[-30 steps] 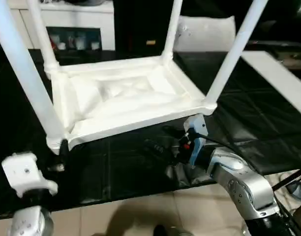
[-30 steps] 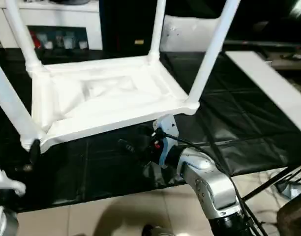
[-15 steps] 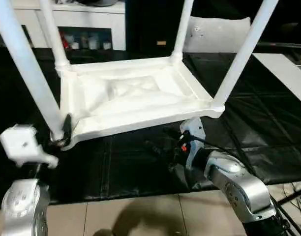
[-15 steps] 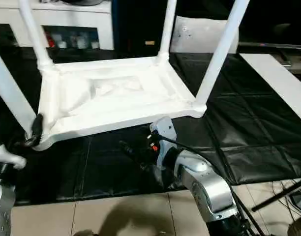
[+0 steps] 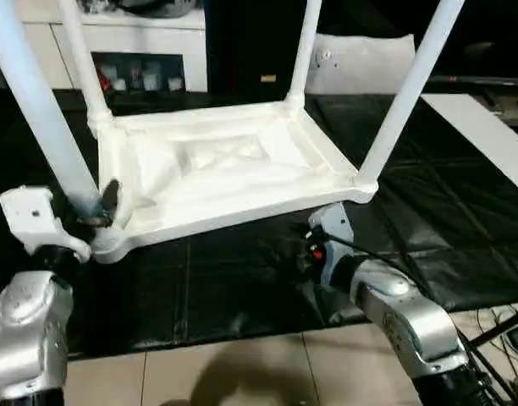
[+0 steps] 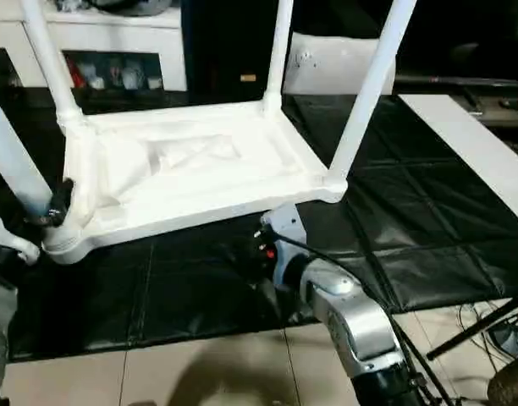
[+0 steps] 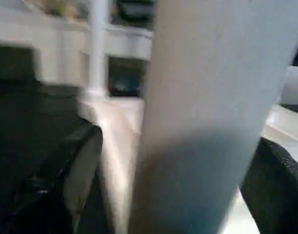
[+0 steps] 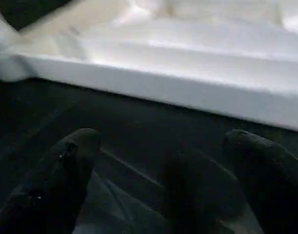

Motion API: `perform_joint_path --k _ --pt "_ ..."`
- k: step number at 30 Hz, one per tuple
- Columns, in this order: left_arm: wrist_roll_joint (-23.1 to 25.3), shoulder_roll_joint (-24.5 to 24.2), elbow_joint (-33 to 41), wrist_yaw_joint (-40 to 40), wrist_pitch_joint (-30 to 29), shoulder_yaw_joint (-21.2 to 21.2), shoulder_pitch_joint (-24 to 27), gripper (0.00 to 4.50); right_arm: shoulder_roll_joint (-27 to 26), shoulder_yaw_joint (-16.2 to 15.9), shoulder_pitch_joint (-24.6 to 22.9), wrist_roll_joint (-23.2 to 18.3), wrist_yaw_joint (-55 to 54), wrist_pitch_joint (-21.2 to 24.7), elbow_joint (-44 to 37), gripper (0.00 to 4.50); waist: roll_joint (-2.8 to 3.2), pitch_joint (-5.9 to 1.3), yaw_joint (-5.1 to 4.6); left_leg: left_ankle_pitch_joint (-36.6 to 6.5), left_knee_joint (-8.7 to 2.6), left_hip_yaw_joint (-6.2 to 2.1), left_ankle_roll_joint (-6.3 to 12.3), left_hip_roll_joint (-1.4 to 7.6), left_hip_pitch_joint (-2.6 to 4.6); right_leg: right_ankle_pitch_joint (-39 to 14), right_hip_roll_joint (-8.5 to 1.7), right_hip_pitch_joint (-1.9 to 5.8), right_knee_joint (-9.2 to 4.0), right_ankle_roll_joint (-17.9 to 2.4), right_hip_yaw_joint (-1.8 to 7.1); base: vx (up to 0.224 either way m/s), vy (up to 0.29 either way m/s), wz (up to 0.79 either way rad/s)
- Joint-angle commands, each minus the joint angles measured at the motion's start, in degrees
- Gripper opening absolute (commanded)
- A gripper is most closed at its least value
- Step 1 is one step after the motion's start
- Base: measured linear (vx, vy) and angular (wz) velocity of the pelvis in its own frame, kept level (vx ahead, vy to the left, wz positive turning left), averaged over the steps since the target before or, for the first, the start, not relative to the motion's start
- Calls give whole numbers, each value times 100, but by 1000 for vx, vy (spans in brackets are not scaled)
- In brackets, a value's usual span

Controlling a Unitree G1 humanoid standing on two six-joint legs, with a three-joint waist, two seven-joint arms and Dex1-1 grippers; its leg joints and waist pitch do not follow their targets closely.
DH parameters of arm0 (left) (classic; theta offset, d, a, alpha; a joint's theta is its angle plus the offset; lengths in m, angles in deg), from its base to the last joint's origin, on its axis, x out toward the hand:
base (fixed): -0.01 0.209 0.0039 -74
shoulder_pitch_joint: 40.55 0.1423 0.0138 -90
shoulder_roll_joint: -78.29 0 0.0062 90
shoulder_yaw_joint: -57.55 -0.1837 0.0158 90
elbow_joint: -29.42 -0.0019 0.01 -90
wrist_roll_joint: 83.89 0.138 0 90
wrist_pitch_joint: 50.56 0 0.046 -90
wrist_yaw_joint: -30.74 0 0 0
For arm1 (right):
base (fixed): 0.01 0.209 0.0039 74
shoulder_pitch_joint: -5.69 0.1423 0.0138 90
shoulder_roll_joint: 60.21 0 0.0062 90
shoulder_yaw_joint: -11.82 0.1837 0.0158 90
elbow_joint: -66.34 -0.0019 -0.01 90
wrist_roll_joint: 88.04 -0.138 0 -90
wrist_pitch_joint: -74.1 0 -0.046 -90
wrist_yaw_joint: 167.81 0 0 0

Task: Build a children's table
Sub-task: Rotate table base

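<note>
Nearest, the right hand hovers low over the black sheet-covered worktop, its two black fingers spread apart with nothing between them, just short of the near rim of the white plastic square tabletop; it is probably waiting there to steady that edge. At the near left corner the left hand has its fingers on either side of the near left white tapered tubular leg, apparently pinching it low down by the socket, likely to seat or hold it firm. The tabletop lies upside down, ribbed underside up, so the legs can stand in the corner sockets. Counted: one tabletop, four legs, all upright, one at each corner. Beyond the far right corner lies one flat white bag.
</note>
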Motion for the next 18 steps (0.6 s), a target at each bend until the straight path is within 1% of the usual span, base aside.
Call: perform_joint_path --k 1,2,3,4,5,6,7,8,9,10,11,13,14,15,16,17,18 --pt "-389 -154 15 -831 -351 -244 28 440 -55 239 137 164 -381 61 283 450 93 -320 2 -668 -407 46 -114 68 -13 -464 -415 213 -461 -868 339 0 0 0" --pt "-519 -267 81 -1260 -458 -389 82 440 -98 311 221 269 -575 21 471 450 13 -327 -2 -601 -403 60 -106 72 -15 -358 -414 219 -457 -865 339 0 0 0" --pt "-563 -317 109 -1432 -491 -450 105 440 -109 332 256 315 -644 0 548 450 80 -315 9 -619 -417 63 -122 72 5 -313 -406 195 -438 -897 335 0 0 0" --pt "-651 -469 178 -1779 -658 -597 164 440 -120 354 337 382 -750 -23 738 450 -23 -310 0 -666 -412 84 -100 83 20 -348 -404 181 -460 -892 337 0 0 0" --pt "-719 -583 215 -1993 -773 -700 198 440 -124 367 389 422 -811 -30 859 450 35 -306 24 -739 -423 84 -111 87 40 -439 -408 171 -443 -900 335 0 0 0" --pt "-850 -733 302 -2249 -953 -807 244 440 -123 366 479 508 -917 -28 1109 450 6 -294 22 -778 -429 89 -136 89 33 -482 -412 171 -441 -873 338 0 0 0" --pt "-1006 -836 407 -2396 -1122 -868 270 440 -110 349 556 601 -980 -69 1329 450 19 -296 26 -783 -437 84 -156 87 32 -503 -411 174 -428 -865 336 0 0 0" --pt "-1082 -875 474 -2457 -1198 -886 285 440 -108 343 590 631 -1005 -88 1422 450 13 -295 27 -840 -435 97 -184 87 47 -525 -407 162 -434 -846 342 0 0 0" --pt "-1137 -904 522 -2502 -1254 -900 296 440 -107 338 614 652 -1023 -101 1489 450 2 -293 35 -848 -435 102 -204 93 47 -488 -413 169 -435 -831 350 0 0 0" --pt "-1287 -961 628 -2592 -1409 -925 304 440 -109 334 681 692 -1054 -157 1654 450 4 -294 32 -848 -442 101 -209 91 38 -467 -411 179 -436 -826 349 0 0 0" --pt "-1551 -1067 868 -2781 -1705 -1001 340 440 -145 326 824 788 -1144 -300 1985 450 -29 -306 27 -865 -436 101 -241 85 25 -474 -417 188 -408 -836 347 0 0 0" --pt "-1655 -1133 1036 -2887 -1868 -1097 374 440 -190 331 924 850 -1214 -406 2218 450 -15 -301 12 -888 -434 110 -265 76 29 -496 -401 179 -427 -819 350 0 0 0" --pt "-1693 -1175 1123 -2965 -1953 -1153 393 440 -225 341 986 891 -1255 -472 2365 450 -39 -295 -13 -929 -438 109 -265 75 14 -529 -402 190 -429 -819 353 0 0 0" --pt "-1766 -1203 1278 -3040 -2074 -1265 420 440 -271 350 1063 908 -1273 -560 2545 450 -54 -303 -29 -915 -431 115 -251 77 17 -555 -401 191 -427 -816 361 0 0 0" --pt "-1948 -1213 1652 -3115 -2319 -1537 456 440 -397 373 1246 906 -1312 -747 2893 450 -32 -313 -43 -893 -422 119 -255 89 24 -495 -407 180 -404 -847 367 0 0 0" --pt "-1999 -1200 1744 -3116 -2379 -1602 454 440 -427 365 1287 907 -1297 -785 2951 450 -32 -313 -42 -879 -424 117 -253 92 25 -471 -404 181 -403 -860 364 0 0 0" --pt "-2119 -1167 1960 -3117 -2522 -1752 448 440 -501 346 1383 914 -1256 -874 3086 450 -33 -305 -55 -845 -418 131 -254 82 18 -363 -379 183 -397 -862 369 0 0 0"
